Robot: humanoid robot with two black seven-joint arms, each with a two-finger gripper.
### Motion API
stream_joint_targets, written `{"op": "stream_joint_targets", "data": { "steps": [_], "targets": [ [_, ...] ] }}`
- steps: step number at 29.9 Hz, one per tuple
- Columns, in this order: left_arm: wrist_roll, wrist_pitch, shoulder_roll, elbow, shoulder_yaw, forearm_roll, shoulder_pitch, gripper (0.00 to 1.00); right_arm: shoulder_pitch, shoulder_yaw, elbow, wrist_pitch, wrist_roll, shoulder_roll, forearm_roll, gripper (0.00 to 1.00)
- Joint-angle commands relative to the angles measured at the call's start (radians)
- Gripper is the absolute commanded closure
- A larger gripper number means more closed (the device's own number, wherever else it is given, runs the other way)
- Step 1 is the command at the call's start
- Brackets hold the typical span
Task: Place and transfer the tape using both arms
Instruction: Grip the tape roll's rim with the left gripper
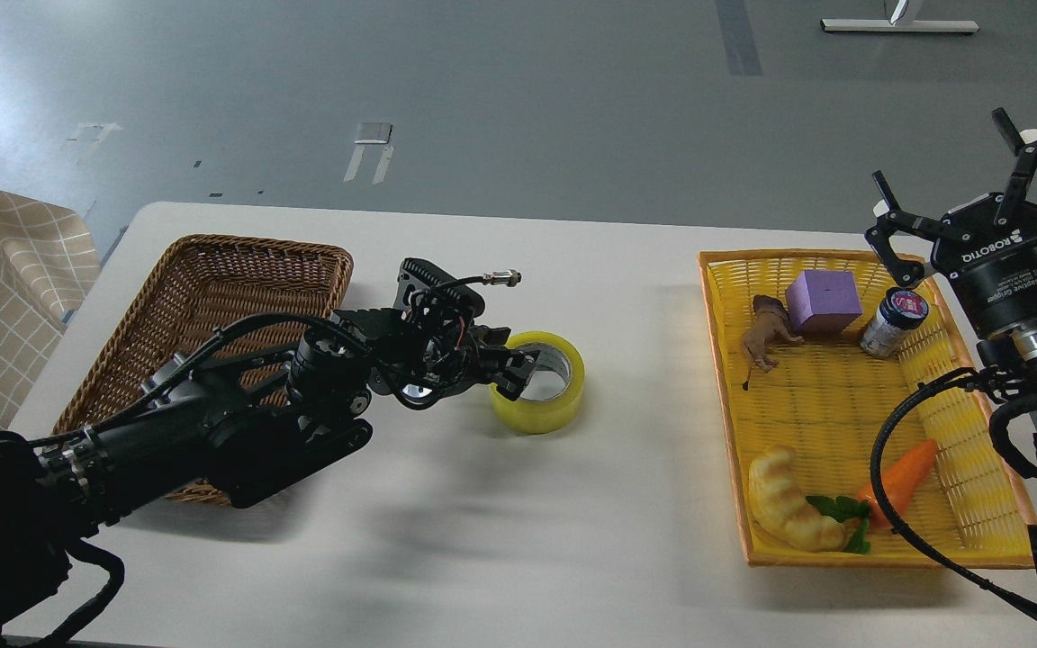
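Note:
The tape (556,407), a wide yellow translucent roll with a grey-white core, lies flat on the white table (518,540) just left of centre. My left gripper (511,375) reaches in from the left and straddles the roll's near-left wall, one finger inside the core and one outside, closed on it. My right gripper (955,171), marked ROBOTIQ, is open and empty, held up above the far right corner of the yellow tray (725,414), well away from the tape.
A brown wicker basket (212,270) stands at the left, partly under my left arm. The yellow tray at the right holds a purple block (823,301), a toy animal (766,333), a small jar (895,322), a croissant toy (784,499) and a carrot (906,468).

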Motion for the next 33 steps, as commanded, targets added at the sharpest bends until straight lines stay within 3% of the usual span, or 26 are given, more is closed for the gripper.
{"op": "stream_joint_targets", "data": {
  "steps": [1, 17, 20, 22, 25, 33],
  "targets": [
    [0.003, 0.0, 0.0, -0.002, 0.0, 0.001, -0.004, 0.54, 0.0, 0.0, 0.0, 0.0, 0.0, 0.002, 0.0, 0.0],
    [0.006, -0.001, -0.001, -0.014, 0.0, 0.003, -0.008, 0.52, 0.0, 0.0, 0.0, 0.0, 0.0, 0.002, 0.0, 0.0],
    [0.009, -0.001, 0.0, -0.014, 0.002, 0.003, -0.011, 0.46, 0.0, 0.0, 0.0, 0.0, 0.0, 0.002, 0.0, 0.0],
    [0.009, -0.001, 0.0, -0.014, 0.002, 0.001, -0.013, 0.31, -0.001, 0.0, 0.0, 0.0, 0.0, 0.002, 0.0, 0.0],
    [0.009, -0.001, 0.002, -0.014, 0.002, 0.001, -0.013, 0.23, -0.001, 0.0, 0.0, 0.0, 0.0, 0.003, 0.0, 0.0],
    [0.01, 0.0, 0.003, -0.012, 0.003, 0.003, -0.008, 0.22, -0.003, 0.0, 0.002, 0.0, 0.0, 0.013, 0.0, 0.0]
  ]
}}
